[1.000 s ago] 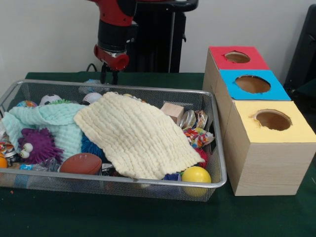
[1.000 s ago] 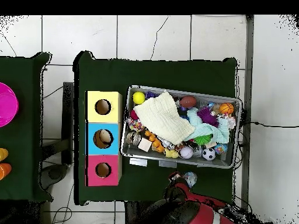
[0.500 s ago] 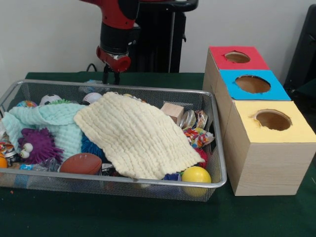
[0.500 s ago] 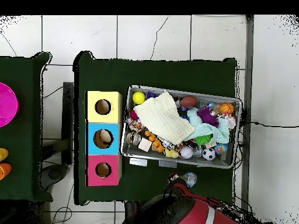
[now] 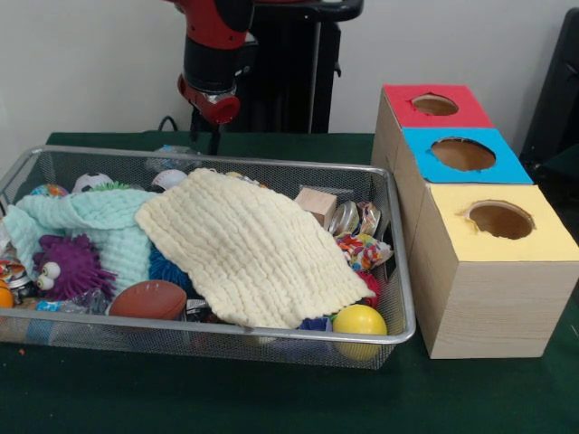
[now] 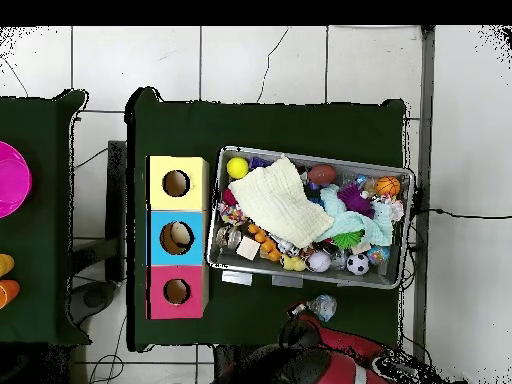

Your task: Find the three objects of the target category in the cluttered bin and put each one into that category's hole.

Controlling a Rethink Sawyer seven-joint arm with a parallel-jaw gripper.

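Watching the feed from here, the only thing that's changed over the last second is the arm. The claw point(image 5: 206, 134) has crept along a touch and twisted a bit, and it's still hanging behind the far rim of the wire bin point(image 5: 271, 167), over the tabletop point(image 5: 271, 398) rather than over the toys. It's wide open, and nothing seems to be in it. Everything in the bin sits exactly as it did. The big yellow cloth point(image 5: 249, 249) is still draped across the middle with the mint cloth point(image 5: 90, 217) beside it, so I'd guess most of what I'm hunting for is buried under those. Round the edges I can see a football point(image 5: 149, 298), a yellow ball point(image 5: 359, 321), a wooden block point(image 5: 317, 203) and a purple googly-eyed toy point(image 5: 68, 267). So the search hasn't really started. The three boxes with holes, red point(image 5: 403, 98), blue point(image 5: 421, 145) and yellow point(image 5: 452, 203), sit right beside the bin. Dark green tabletop, plain pale wall point(image 5: 81, 63), cracked tile floor point(image 6: 260, 60) all round.
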